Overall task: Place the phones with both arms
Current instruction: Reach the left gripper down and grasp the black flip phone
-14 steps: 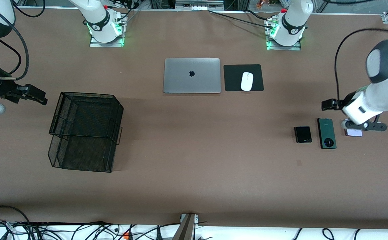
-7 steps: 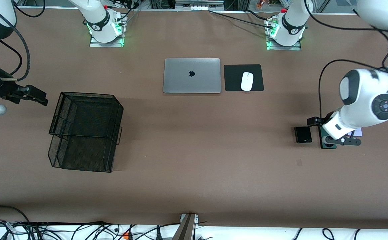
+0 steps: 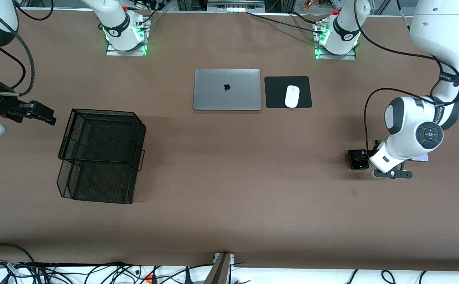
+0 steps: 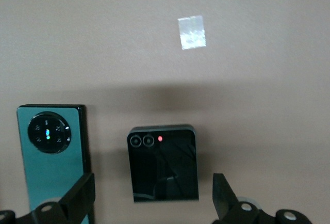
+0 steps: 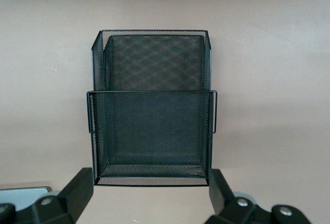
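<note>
the left gripper [image 4: 154, 203] is hovering over the black phone [image 4: 163, 163], fingers [image 4: 78, 198] spread wide and holding nothing; the phone's long axis is pointing to 12 o'clock between them. the green phone [image 4: 51, 157] is lying beside it on the desk [image 3: 229, 177]. the right gripper [image 5: 149, 203] is waiting, spread and holding nothing, beside the basket [image 3: 101, 156].

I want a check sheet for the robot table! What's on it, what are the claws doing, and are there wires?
Surface: brown table, a small pale tape patch on it.
Job's things: black phone and green phone lie flat side by side toward the left arm's end; lilac phone mostly hidden under the arm.
Clutter: black mesh basket, closed grey laptop, white mouse on a black pad.
Grippers: left gripper over the black phone, jaws open, holding nothing; right gripper waits, jaws open, by the basket.
Cables: black cables on both arms; a tangle below the table's near edge.
Surroundings: nothing seen clearly.
</note>
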Controlling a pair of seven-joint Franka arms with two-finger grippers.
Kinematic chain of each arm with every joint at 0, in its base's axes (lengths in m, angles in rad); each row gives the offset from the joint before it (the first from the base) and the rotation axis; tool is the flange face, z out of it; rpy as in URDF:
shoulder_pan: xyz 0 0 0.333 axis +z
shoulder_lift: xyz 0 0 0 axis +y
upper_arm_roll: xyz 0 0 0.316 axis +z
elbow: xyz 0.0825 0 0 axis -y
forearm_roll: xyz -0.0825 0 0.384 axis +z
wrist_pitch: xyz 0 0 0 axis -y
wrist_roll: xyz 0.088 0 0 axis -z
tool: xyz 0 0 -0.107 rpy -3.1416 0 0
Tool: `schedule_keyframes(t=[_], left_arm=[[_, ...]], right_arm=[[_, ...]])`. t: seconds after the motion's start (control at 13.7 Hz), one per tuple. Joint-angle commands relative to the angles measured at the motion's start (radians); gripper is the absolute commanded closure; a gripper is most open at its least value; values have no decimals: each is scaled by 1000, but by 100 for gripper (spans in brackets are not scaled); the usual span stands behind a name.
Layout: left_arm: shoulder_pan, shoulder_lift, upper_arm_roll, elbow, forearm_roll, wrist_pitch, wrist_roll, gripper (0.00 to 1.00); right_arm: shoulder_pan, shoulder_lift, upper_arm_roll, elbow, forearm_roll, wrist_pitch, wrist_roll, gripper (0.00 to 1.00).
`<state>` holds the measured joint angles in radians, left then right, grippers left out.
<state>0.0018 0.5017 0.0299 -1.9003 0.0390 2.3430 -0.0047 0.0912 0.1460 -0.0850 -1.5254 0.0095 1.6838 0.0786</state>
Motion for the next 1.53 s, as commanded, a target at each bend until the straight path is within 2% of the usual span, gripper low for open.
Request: schedule_keyframes(t=[0.0, 0.15, 0.44, 0.8, 1.46], left_arm=[[7, 0, -1, -51, 16, 79, -64, 0], [9, 14, -1, -83, 15, 142, -86, 0], [7, 18, -2, -109, 15, 164, -116, 0], [4, 46, -2, -135, 16, 257, -161, 0], [-5, 84, -5, -134, 16, 286, -178, 0]], right_arm=[[-5, -16, -10, -19, -5, 1, -8, 1], [-5, -14, -10, -19, -8, -12, 9, 1], [-5, -17, -13, -16, 1, -15, 13, 1], [-4, -14, -7, -12, 7, -1, 93, 1], [-2, -8, -5, -18, 15, 25, 95, 1]])
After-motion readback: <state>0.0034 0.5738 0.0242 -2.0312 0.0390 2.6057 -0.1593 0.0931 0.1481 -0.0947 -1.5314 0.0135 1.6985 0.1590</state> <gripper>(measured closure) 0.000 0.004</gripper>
